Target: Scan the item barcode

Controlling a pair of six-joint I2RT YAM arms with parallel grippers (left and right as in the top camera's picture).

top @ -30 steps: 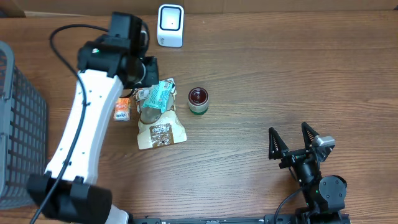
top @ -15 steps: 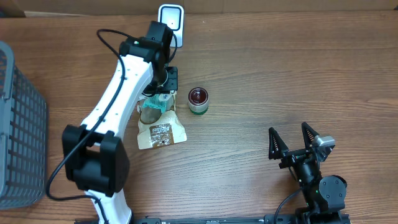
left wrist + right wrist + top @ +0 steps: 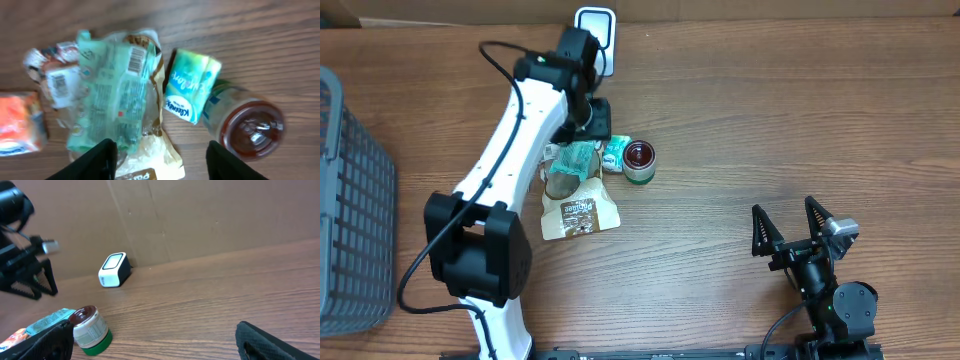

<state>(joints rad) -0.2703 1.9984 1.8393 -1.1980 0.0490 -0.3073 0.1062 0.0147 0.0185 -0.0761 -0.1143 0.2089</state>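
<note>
At far left, in the overhead view only, a grey mesh basket (image 3: pixel 350 200) at the edge of the wooden tabletop (image 3: pixel 770 120). Next, hidden under the arm from overhead but plain from the left wrist, an orange packet (image 3: pixel 17 125) beside a heap of wrappers. In that heap, a teal-green pouch (image 3: pixel 107 90), barcode up, lying over a brown bag (image 3: pixel 578 212). Above the heap, the left tool (image 3: pixel 601 122), fingers spread with nothing between them. At the back edge, a white scanner (image 3: pixel 595 28), its window seen at an angle from the right wrist, against a cardboard wall.

Just right of the pouch, a small Kleenex tissue pack (image 3: pixel 190 86), lying flat and pressed against a jar (image 3: pixel 639 162). Long axis roughly back to front on the tabletop, slightly slanted. Brand lettering face up, legible only from the left wrist. Jar upright, dark red lid, green band.

At far right near the front edge, the right tool (image 3: pixel 790 232), fingers wide apart and empty, well apart from everything else.
</note>
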